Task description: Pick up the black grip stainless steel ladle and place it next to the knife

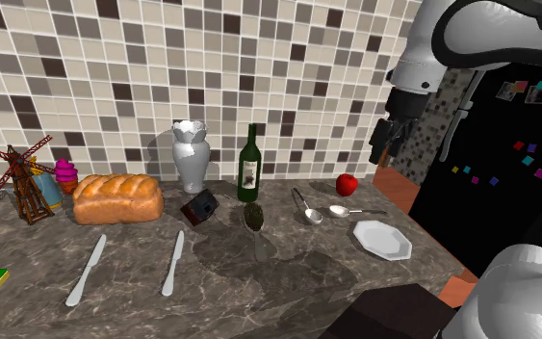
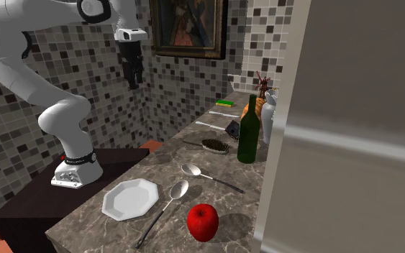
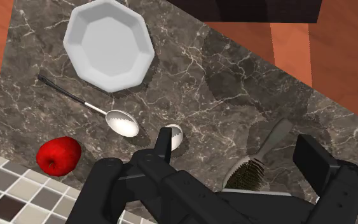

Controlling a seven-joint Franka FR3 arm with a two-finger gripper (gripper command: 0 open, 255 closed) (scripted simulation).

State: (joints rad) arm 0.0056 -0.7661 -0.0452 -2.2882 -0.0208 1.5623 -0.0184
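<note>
- Tool point(image 2: 132, 83): released, fingers apart, poised high above the bench point(image 3: 234, 76).
- Ladle point(image 3: 119, 121): laid flat between plate point(image 3: 110, 44) and apple point(image 3: 58, 156).
- Risk: the similar spoon point(image 3: 175, 133) just beside it may be seized instead.

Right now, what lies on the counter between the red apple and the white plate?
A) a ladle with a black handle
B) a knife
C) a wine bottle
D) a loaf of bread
A: the black-handled ladle lies on the marble counter with the red apple on one side and the white plate on the other.
</note>
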